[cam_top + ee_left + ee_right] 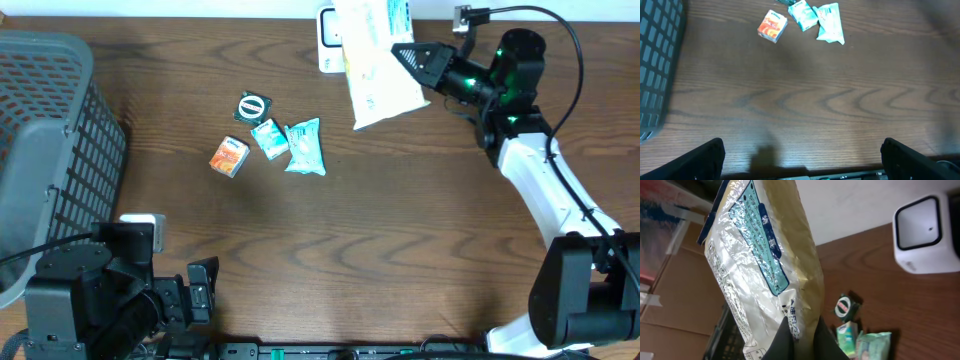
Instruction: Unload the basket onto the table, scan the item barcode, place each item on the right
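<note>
My right gripper (412, 58) is shut on the edge of a large cream bag with a teal label (375, 62) and holds it in the air at the back of the table. The bag hangs just right of the white scanner box (328, 42) and overlaps it from above. In the right wrist view the bag (765, 255) fills the left side, pinched between the dark fingers (782, 341), with the scanner (920, 232) at the upper right. My left gripper (200, 292) rests open and empty at the near left edge; its jaws stand wide apart (802, 147).
A grey mesh basket (50, 150) stands at the far left. Mid-table lie an orange box (229, 157), a teal box (268, 138), a teal packet (304, 147) and a round green tin (253, 107). The left wrist view shows the orange box (772, 26) and packet (830, 29).
</note>
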`<control>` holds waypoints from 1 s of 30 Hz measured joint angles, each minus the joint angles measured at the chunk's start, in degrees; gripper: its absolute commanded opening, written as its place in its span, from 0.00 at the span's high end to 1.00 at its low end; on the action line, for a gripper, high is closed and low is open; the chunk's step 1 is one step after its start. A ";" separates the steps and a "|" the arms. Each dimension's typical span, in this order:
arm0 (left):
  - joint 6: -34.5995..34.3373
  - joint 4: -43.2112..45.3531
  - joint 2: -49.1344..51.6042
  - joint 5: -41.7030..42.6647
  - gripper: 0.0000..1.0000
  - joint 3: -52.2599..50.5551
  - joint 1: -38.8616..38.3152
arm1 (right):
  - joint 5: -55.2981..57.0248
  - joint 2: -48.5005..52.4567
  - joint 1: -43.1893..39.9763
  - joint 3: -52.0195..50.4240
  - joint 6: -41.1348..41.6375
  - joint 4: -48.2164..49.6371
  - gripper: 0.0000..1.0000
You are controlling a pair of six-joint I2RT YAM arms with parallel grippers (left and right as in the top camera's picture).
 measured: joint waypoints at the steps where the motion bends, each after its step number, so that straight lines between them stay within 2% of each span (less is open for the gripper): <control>1: 0.00 -0.02 0.00 0.00 0.02 0.00 0.00 | 0.39 0.00 0.44 0.00 0.42 -0.04 0.99; 9: 0.00 0.00 0.00 0.00 0.02 0.00 0.00 | 1.90 0.00 2.32 0.00 1.73 -0.59 0.99; 19: 0.00 -0.02 0.00 0.00 0.02 0.00 0.00 | 4.94 0.00 2.64 0.00 1.42 -7.17 0.99; 30: 0.00 0.00 0.00 0.00 0.03 0.00 0.00 | 8.00 0.00 4.81 0.00 0.68 -7.45 0.99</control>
